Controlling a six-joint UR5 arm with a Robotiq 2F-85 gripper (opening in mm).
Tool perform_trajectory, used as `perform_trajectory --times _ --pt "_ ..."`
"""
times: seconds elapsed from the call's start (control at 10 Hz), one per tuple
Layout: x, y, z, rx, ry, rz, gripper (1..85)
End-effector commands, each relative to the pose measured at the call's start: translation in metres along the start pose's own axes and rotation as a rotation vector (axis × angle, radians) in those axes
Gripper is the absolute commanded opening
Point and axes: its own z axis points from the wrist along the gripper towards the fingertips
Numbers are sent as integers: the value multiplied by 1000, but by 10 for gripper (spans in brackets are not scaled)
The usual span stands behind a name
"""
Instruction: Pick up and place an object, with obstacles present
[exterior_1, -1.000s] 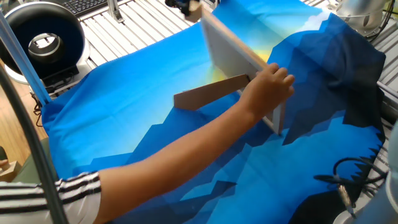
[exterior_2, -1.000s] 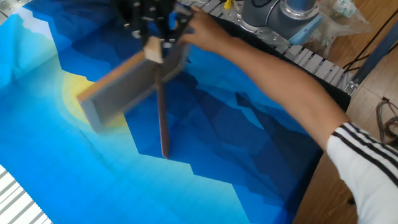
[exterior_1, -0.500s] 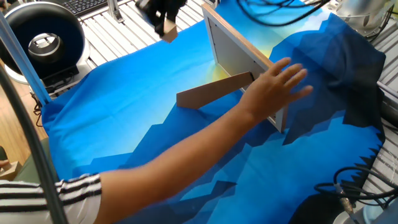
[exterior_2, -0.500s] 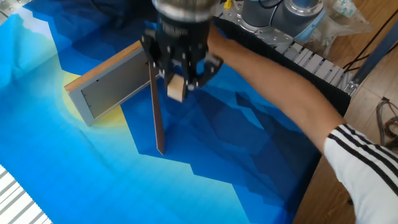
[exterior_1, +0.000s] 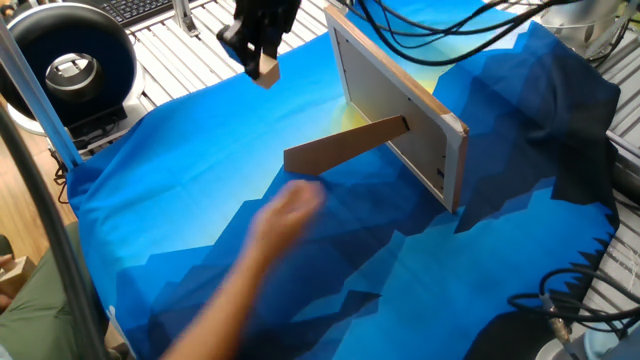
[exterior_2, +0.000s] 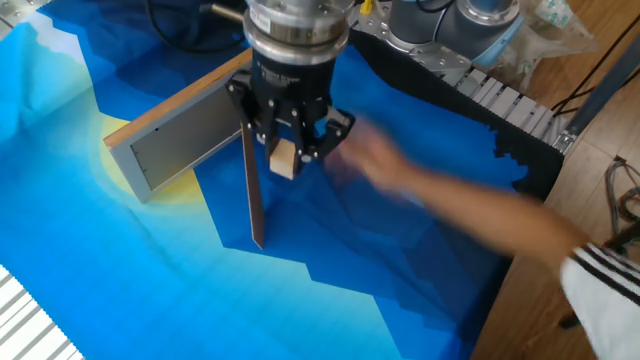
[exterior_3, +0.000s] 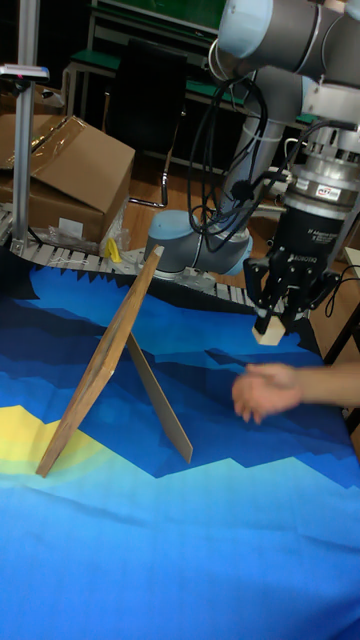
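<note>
The tiny tan wooden cube (exterior_1: 266, 68) (exterior_2: 284, 159) (exterior_3: 268, 332) hangs in the air, pinched in my gripper (exterior_1: 262, 58) (exterior_2: 289, 150) (exterior_3: 271, 318), which is shut on it. The obstacle, a large flat board (exterior_1: 395, 105) (exterior_2: 178, 135) (exterior_3: 100, 365), stands tilted on the blue cloth, leaning on its brown cardboard prop strip (exterior_1: 345, 146) (exterior_2: 254, 195) (exterior_3: 160, 400). The cube hangs beside the board on the prop's side, above the cloth. A person's blurred hand (exterior_1: 285, 212) (exterior_2: 400, 178) (exterior_3: 265, 390) reaches in just below the gripper.
A blue patterned cloth (exterior_1: 200, 150) covers the table. A black round device (exterior_1: 65, 60) stands at one corner, cables (exterior_1: 560, 290) trail off another edge. The robot's base (exterior_2: 450, 25) and a cardboard box (exterior_3: 65, 175) sit behind the table.
The person's hand has let go of the board and is pulling back across the cloth. The gripper carried the cube over the board to the prop side and has nearly stopped there.
</note>
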Motion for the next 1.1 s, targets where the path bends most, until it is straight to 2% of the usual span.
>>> perform_trajectory --times 0.0,0.1,0.4,0.7,0.8,0.9,1.0 --pt "-3 3 14 -33 -37 -44 413" --pt "0 1 15 -28 -25 -56 470" --pt "1 0 15 -28 -25 -71 537" --pt "1 0 15 -28 -25 -71 530" --pt "0 1 15 -30 -30 -49 460" --pt "0 3 13 -39 -28 1 327" --pt "6 -1 7 -18 2 53 97"
